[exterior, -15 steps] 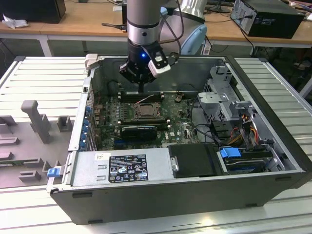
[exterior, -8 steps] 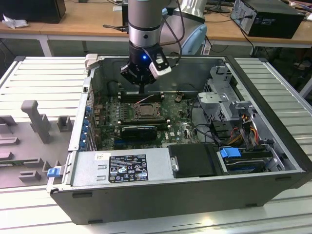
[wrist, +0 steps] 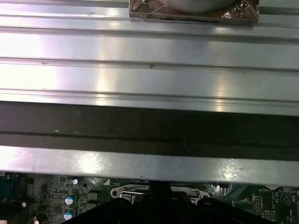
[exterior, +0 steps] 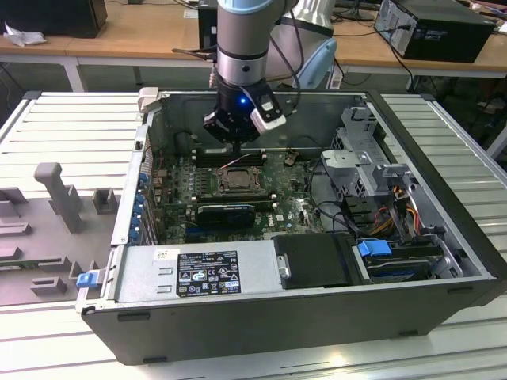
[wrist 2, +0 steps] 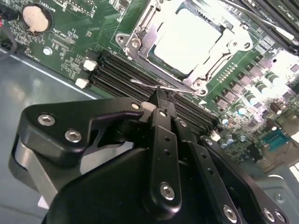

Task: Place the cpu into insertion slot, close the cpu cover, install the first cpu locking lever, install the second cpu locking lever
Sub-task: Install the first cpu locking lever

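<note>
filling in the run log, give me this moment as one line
stage: locking lever | cpu: seated in insertion slot | cpu cover: closed over it | gripper: fingertips at thin wire lever beside socket

In the second wrist view, the gripper [wrist 2: 161,100] body blocks the memory slots [wrist 2: 117,72] directly beneath it, and its fingertips (pressed close over a thin wire lever [wrist 2: 154,85]) cannot be judged. Beyond it, the cpu cover [wrist 2: 140,35] runs off frame.
</note>
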